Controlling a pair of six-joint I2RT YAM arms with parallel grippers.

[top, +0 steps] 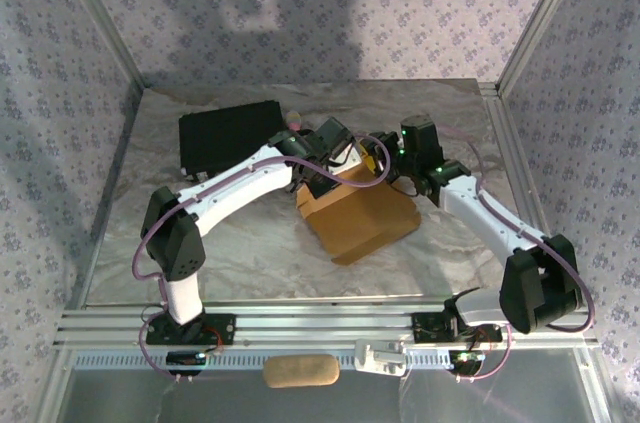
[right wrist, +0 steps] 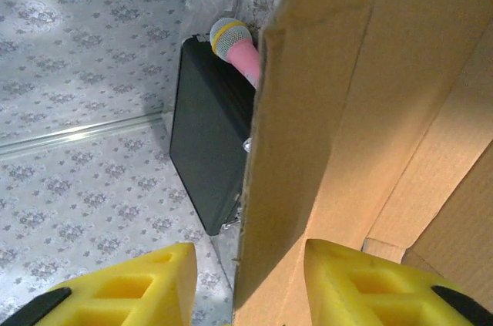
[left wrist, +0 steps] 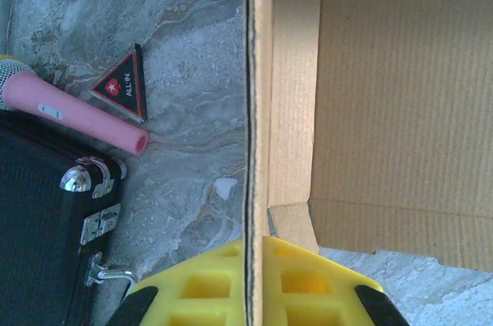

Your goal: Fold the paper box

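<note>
Paper box (top: 360,218) looks half-folded: my left gripper (left wrist: 248,272) clamps a wall edge tight; my right gripper (right wrist: 250,283) straddles another panel, jaws apart. Closing flaps probably remain.

blocked: black case (top: 228,136), microphone (left wrist: 77,114) far-left of paper box (top: 360,213) | free: table (top: 250,263) near-left

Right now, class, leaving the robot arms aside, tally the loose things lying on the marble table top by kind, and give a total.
Paper box: 1
Black case: 1
Pink microphone: 1
Triangular badge: 1
Total: 4
</note>
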